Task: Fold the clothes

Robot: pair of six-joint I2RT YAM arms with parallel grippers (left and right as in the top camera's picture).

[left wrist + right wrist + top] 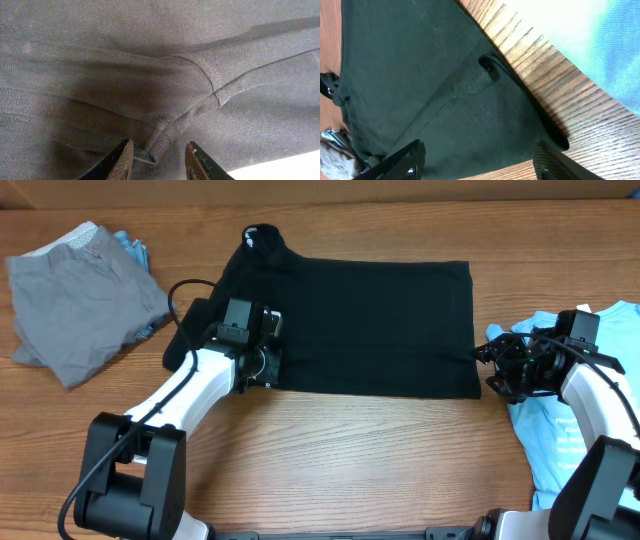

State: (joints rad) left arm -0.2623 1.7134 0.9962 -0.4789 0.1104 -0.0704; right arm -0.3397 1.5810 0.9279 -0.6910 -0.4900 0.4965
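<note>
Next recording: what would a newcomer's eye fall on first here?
The black T-shirt, spread as a flat rectangle across the middle of the table, with the left gripper at its left edge, fingers parted around a fold of it. The right gripper hangs open at the shirt's right-hand corner; a grey garment lies far left.

Wooden table (350, 450), reddish-brown, grain running left to right in the overhead view; the right wrist view shows the same top (580, 110) up close, with dark streaks in the grain slanting across and glare washing out the upper part. Paler tan band (400, 188) runs along the table's far edge, can't tell what it is. Bright pale sliver (295, 167) at the lower right of the left wrist view, overexposed, unclear.
</note>
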